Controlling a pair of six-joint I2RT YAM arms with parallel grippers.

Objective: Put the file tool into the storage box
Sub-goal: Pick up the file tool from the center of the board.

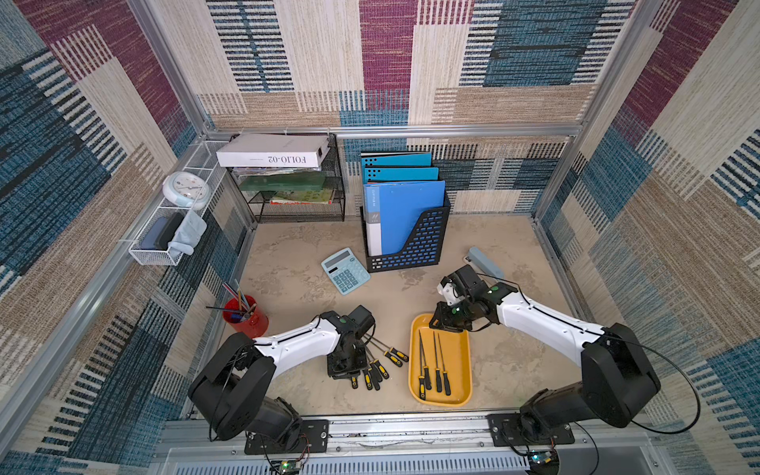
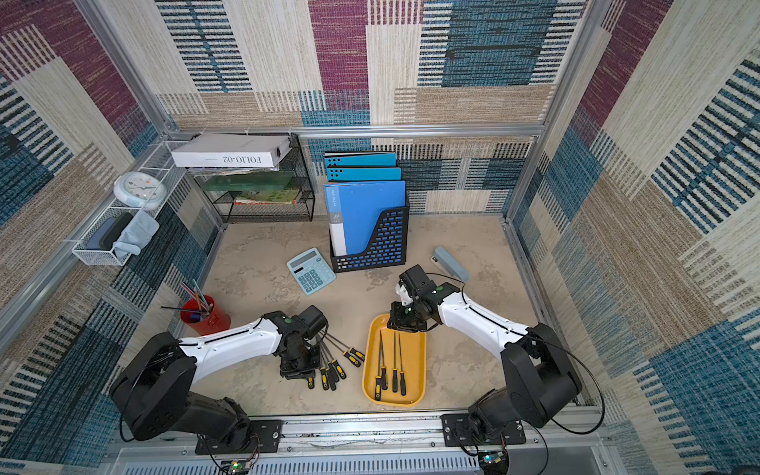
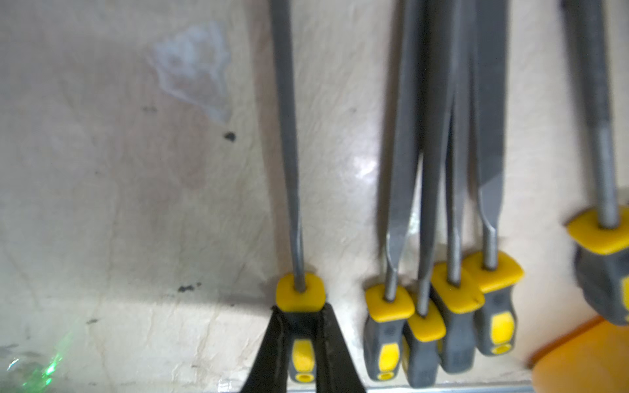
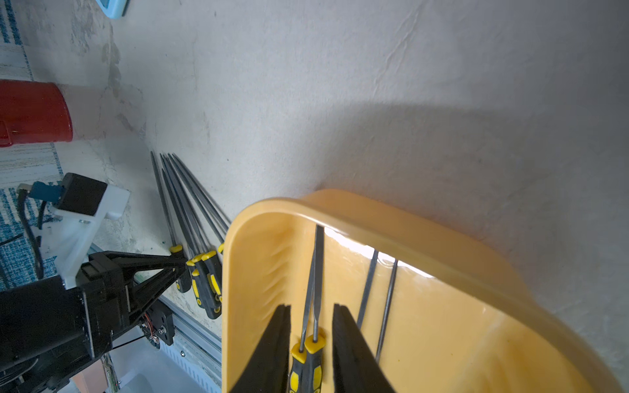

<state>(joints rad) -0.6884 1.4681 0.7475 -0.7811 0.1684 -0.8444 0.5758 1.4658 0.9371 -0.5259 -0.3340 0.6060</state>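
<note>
White arms [image 1: 296, 343], black joints [image 1: 617, 370], black fingers [image 3: 270, 354]

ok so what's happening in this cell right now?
Two arms are sorting files into the yellow storage box. The left gripper is shut on the handle of one file that lies on the table and does not look lifted yet. Several more files lie beside it. Four files are already in the box. The right gripper hangs open over the box's far end, holding nothing.
</note>
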